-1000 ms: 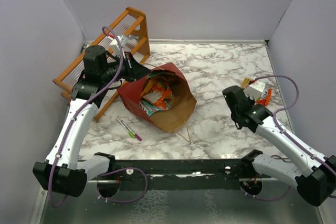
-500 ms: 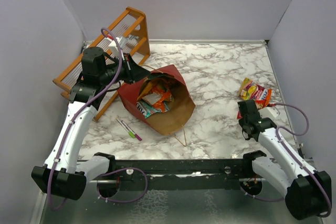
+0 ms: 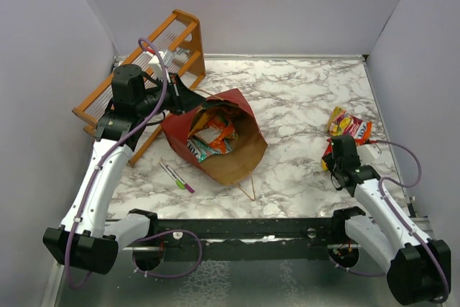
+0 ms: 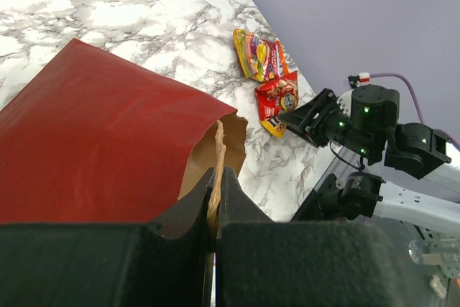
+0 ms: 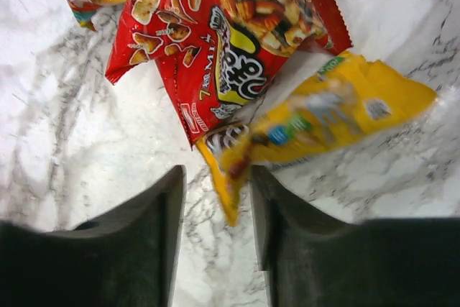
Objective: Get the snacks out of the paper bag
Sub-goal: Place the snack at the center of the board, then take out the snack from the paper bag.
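Left end effector (image 4: 217,176): clamped on paper bag (image 4: 108,127) at its mouth.
Right end effector (image 5: 215,172): fingers apart, yellow snack packet (image 5: 323,116) corner lying between them on counter (image 5: 65,141).

1. Left arm (image 3: 99,176): glossy white shell links, rounded black joint housings and a black base block.
2. Right arm (image 3: 381,200): the same white links and black joints, with small green lights (image 4: 366,111) on its black wrist.
3. A thin purple cable (image 3: 154,59) loops along each arm.
4. Left gripper (image 4: 215,177) and right gripper (image 5: 214,177): matte black, blunt fingers.
5. A black rail (image 3: 244,229) joins the bases at the near edge.
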`<move>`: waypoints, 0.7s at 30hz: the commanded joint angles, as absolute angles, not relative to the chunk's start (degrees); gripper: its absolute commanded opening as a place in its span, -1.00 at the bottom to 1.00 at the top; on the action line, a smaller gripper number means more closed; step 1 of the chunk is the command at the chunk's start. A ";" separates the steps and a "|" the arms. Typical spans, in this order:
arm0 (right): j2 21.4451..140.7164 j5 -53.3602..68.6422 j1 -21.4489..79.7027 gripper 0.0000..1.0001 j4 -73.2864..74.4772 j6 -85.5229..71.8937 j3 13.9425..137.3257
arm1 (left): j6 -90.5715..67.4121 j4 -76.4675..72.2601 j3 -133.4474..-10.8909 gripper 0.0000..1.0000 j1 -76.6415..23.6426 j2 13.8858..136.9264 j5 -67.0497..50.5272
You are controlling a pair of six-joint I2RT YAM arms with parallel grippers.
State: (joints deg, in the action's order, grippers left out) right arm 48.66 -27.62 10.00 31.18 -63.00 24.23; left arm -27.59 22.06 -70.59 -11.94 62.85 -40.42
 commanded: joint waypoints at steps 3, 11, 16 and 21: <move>41.55 -27.95 9.58 0.21 37.40 -66.52 24.62 | -27.53 21.21 -70.77 -1.00 -11.60 61.22 -40.74; 35.22 -25.07 9.58 0.46 31.09 -48.66 32.51 | -27.43 20.91 -70.70 -1.00 -11.60 61.52 -40.95; 34.40 -7.27 9.58 0.59 15.53 -29.66 33.78 | -27.47 20.74 -70.65 -1.00 -11.60 61.35 -41.00; 38.66 22.51 9.58 0.61 5.67 -23.42 31.86 | -27.76 20.42 -70.04 -1.00 -11.58 61.18 -41.03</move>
